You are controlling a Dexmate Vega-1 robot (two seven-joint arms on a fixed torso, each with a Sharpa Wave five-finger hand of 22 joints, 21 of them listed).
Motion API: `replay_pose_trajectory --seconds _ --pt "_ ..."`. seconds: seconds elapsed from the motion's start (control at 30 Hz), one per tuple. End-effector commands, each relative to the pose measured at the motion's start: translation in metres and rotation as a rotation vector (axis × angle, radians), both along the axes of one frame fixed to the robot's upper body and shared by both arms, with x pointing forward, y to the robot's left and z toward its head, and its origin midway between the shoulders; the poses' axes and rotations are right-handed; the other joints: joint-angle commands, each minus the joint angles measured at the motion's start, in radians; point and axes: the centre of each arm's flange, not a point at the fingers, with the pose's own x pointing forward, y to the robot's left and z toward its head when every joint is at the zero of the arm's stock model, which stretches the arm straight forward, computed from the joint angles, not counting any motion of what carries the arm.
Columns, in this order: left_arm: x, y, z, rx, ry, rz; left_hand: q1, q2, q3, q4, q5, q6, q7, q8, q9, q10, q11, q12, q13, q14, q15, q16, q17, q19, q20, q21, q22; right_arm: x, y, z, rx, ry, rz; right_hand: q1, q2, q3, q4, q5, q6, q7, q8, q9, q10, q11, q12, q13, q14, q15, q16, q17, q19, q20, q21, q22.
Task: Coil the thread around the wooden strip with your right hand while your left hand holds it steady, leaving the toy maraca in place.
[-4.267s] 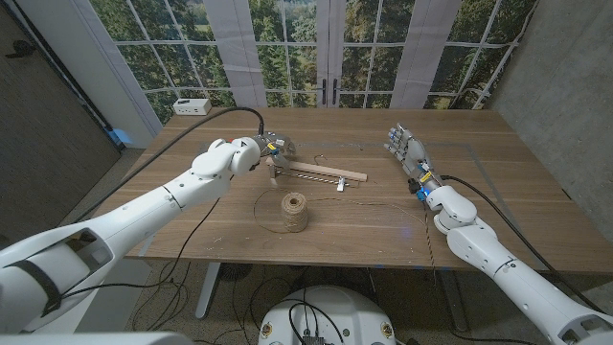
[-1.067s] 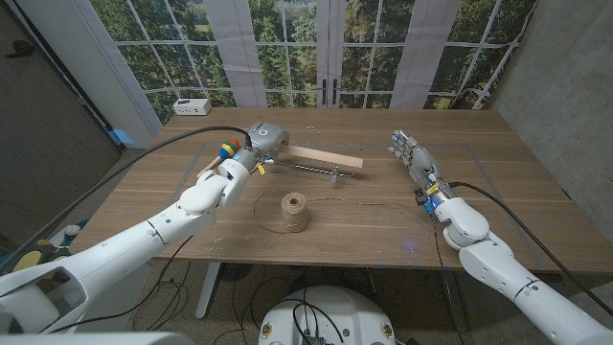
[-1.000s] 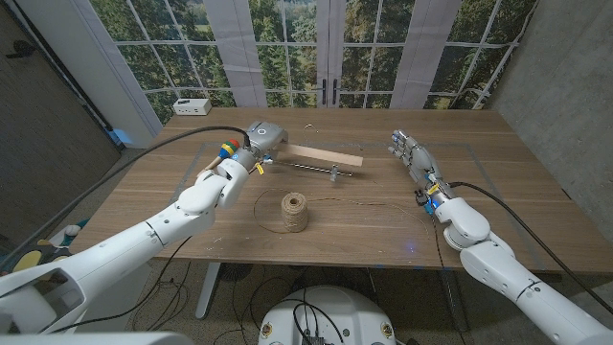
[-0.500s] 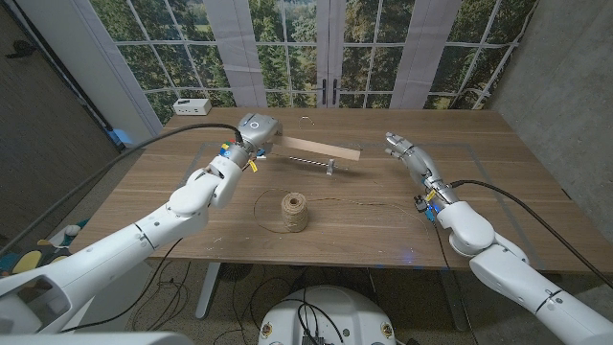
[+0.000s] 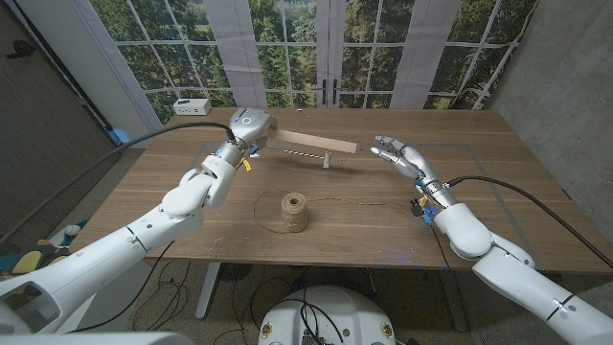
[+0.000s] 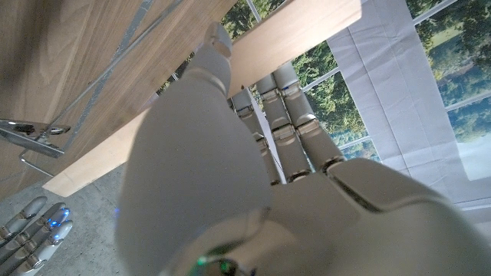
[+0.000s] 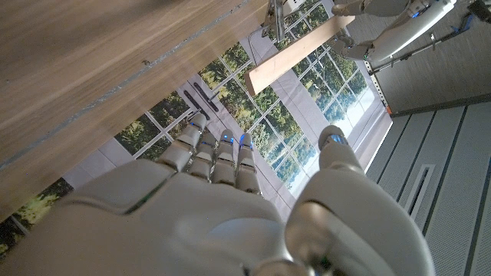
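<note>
Head view: the left hand (image 5: 251, 126) grips one end of the wooden strip (image 5: 311, 144) and holds it raised above the wooden table (image 5: 498, 182), its free end pointing toward the right hand (image 5: 393, 151). The right hand holds nothing; its fingers are extended and apart, their tips just beside the strip's free end, and contact cannot be judged. A metal clamp-like fitting (image 5: 327, 161) hangs from the strip's underside. The spool of thread (image 5: 294, 212) stands upright on the table nearer the robot, between the two arms, with a loose loop of thread (image 5: 263, 199) on the tabletop beside it. A white box (image 5: 192, 105) sits at the far left corner. Left wrist view: the fingers (image 6: 285, 115) curl around the strip (image 6: 299, 31). Right wrist view: fingers (image 7: 219, 157) straight, the strip (image 7: 295, 54) beyond them
</note>
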Motion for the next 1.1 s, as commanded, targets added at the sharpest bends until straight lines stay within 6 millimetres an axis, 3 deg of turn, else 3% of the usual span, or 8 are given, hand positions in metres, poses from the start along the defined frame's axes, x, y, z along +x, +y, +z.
replay_pose_trajectory --seconds 0.03,0.73,1.1 --pt "-0.008 0.011 0.008 -0.035 -0.017 0.004 0.067 0.071 0.004 0.004 0.009 0.129 0.036 -0.003 0.003 0.012 0.001 -0.009 0.065 0.162 -0.241 0.001 0.064 0.03 -0.061 0.013 0.0 -0.027 0.022 0.007 -0.157 -0.091 -0.068 0.016 -0.001 0.01 0.0 -0.004 0.01 -0.006 0.006 0.002 0.007 0.0 0.004 0.004 0.011 -0.001 0.003 0.0 0.007 -0.001 0.006 0.005" --pt "-0.017 0.018 0.021 -0.087 -0.082 -0.065 0.073 0.072 0.002 0.006 0.009 0.132 0.043 -0.017 0.002 0.012 0.007 -0.019 0.074 0.17 -0.241 0.0 0.079 0.018 -0.064 0.049 -0.003 -0.045 0.064 0.009 -0.465 -0.145 -0.134 0.033 0.0 0.01 0.005 -0.005 0.011 -0.014 -0.002 0.003 0.006 -0.009 -0.002 0.005 0.02 -0.01 0.001 0.0 0.01 -0.001 0.005 0.006" --pt "-0.019 0.023 0.019 -0.12 -0.085 -0.097 0.074 0.071 0.0 0.007 0.009 0.136 0.042 -0.023 0.002 0.016 0.003 -0.025 0.076 0.172 -0.24 -0.003 0.086 0.01 -0.063 0.067 -0.006 -0.047 0.076 0.009 -0.518 -0.16 -0.123 0.04 0.0 0.01 0.008 -0.005 0.007 -0.016 -0.008 0.004 0.0 -0.009 -0.006 0.005 0.016 -0.015 -0.003 0.001 0.01 -0.009 0.003 0.006"
